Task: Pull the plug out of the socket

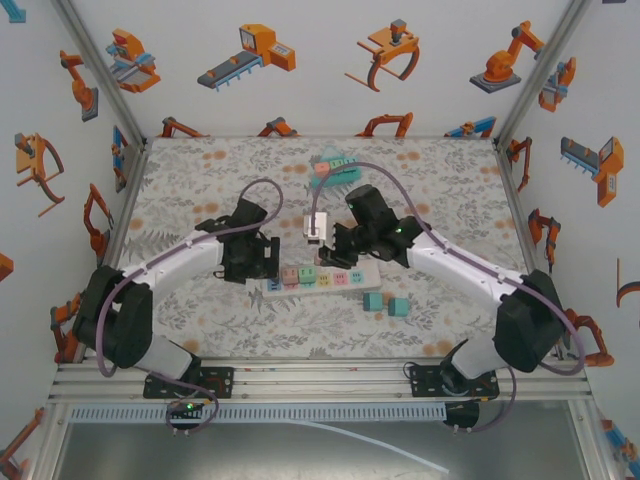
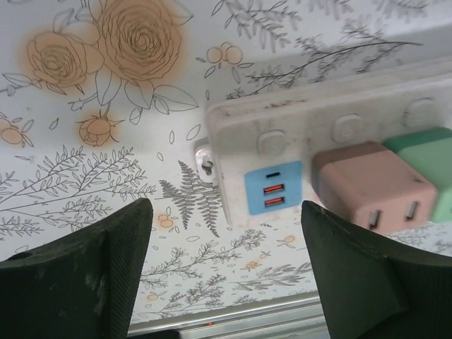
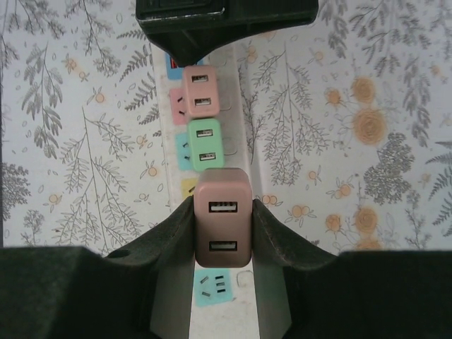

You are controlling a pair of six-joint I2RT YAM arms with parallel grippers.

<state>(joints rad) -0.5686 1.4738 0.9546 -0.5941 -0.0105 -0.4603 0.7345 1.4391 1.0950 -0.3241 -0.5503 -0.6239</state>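
Observation:
A white power strip [image 1: 318, 280] lies across the table's middle. Two plugs stand in it, one pink [image 3: 199, 90] and one green [image 3: 204, 143]. My right gripper [image 3: 222, 212] is shut on a third, brownish-pink plug [image 3: 222, 236] with two USB ports. That plug sits over the strip between a yellow socket [image 3: 186, 188] and a teal one [image 3: 212, 288], looming larger than the others. Its prongs are hidden. My left gripper [image 2: 226, 272] hangs open at the strip's left end [image 2: 282, 134], near the blue USB panel [image 2: 273, 187], holding nothing.
Two loose teal plugs [image 1: 373, 301] [image 1: 398, 306] rest on the flowered cloth just in front of the strip's right part. More teal and pink pieces [image 1: 332, 168] lie at the back centre. A metal rail [image 2: 282, 318] runs along the near table edge.

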